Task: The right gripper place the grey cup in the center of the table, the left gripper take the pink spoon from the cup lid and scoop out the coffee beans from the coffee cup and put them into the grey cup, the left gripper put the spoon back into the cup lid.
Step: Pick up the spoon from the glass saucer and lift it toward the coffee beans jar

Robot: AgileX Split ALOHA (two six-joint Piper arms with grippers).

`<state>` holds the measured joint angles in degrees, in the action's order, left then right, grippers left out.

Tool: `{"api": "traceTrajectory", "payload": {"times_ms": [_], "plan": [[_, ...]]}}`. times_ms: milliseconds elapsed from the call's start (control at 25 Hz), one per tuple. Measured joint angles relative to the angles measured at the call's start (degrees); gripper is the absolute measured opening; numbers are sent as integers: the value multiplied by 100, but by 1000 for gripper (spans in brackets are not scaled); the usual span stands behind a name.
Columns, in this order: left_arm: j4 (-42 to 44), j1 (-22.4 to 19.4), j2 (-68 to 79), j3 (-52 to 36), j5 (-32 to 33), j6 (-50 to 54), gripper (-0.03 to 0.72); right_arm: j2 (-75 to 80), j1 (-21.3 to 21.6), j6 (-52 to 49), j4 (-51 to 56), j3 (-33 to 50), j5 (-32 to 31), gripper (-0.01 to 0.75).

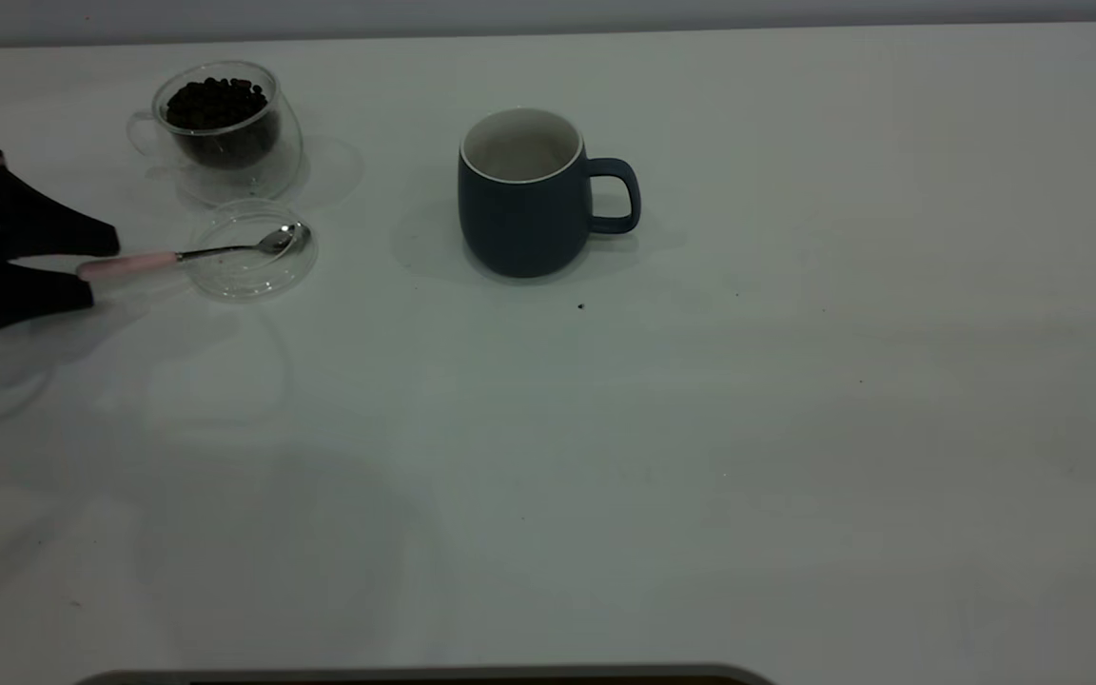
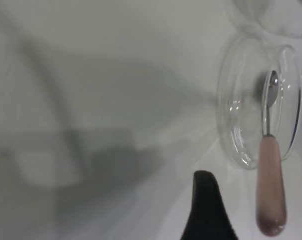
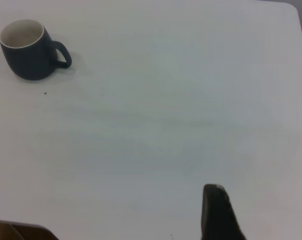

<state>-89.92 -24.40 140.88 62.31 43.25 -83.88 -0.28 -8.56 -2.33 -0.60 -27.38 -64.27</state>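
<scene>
exterior view: left end effector (image 1: 82, 262) spread apart around the pink spoon (image 1: 129, 264) handle, unclamped.

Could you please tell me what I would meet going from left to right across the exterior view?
Left pincer, open around the pink spoon handle → pink spoon lying in the clear lid → grey cup. The glass cup of coffee beans sits above the lid, so its place in the order is unclear.

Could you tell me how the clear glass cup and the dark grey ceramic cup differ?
The clear glass cup holds dark coffee beans; the dark grey ceramic cup looks empty. The glass one is transparent, the grey one opaque with a pale interior. Both stand upright, with handles.
</scene>
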Motion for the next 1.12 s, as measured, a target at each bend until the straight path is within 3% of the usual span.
{"api": "traceTrajectory", "payload": {"times_ms": [440,680,1120], "plan": [[-581,219,89,0,-20,-301,567,0,0,0,0,1,0,456],[-392,219,89,0,-20,-225,509,0,0,0,0,1,0,456],[-64,219,89,0,-20,-122,497,0,0,0,0,1,0,456]]}}
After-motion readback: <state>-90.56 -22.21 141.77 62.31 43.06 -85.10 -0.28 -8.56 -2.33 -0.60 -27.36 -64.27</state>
